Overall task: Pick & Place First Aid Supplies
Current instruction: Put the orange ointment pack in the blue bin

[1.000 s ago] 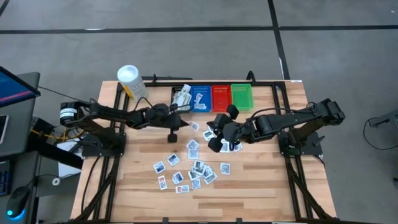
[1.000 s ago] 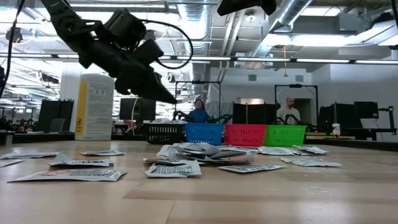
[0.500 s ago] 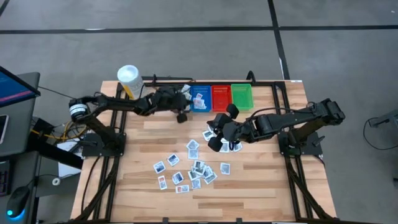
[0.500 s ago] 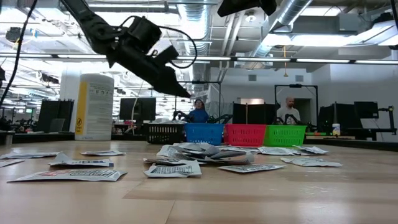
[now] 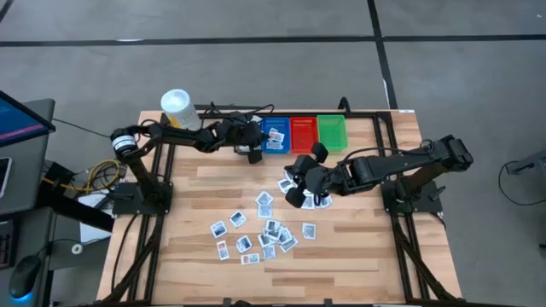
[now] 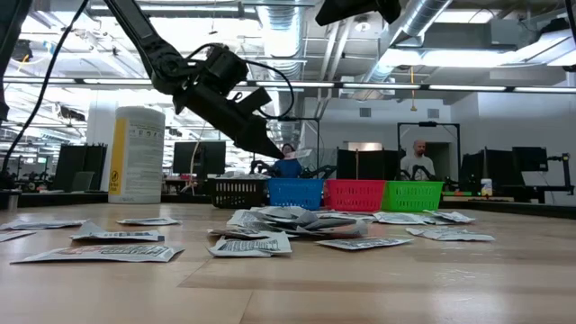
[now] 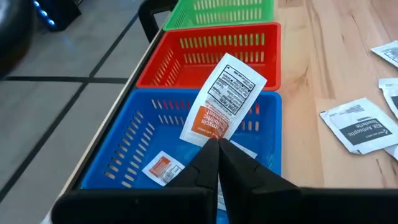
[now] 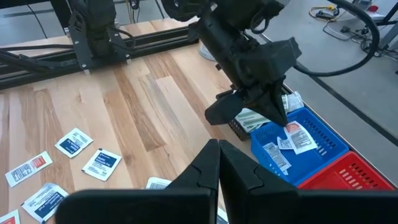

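Packet (image 7: pixel 222 99) with orange mark | pinched by left gripper (image 7: pixel 216 144) above blue bin (image 7: pixel 124 149), table's 12 o'clock | step: placing | next: release into bin | right gripper (image 8: pixel 218 146) pressed together, waiting mid-table

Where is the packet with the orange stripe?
The left gripper pinches the packet just above the blue bin, at the table's far edge beside the red bin.

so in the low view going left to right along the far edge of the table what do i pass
white tub with the yellow label → black bin → blue bin → red bin → green bin
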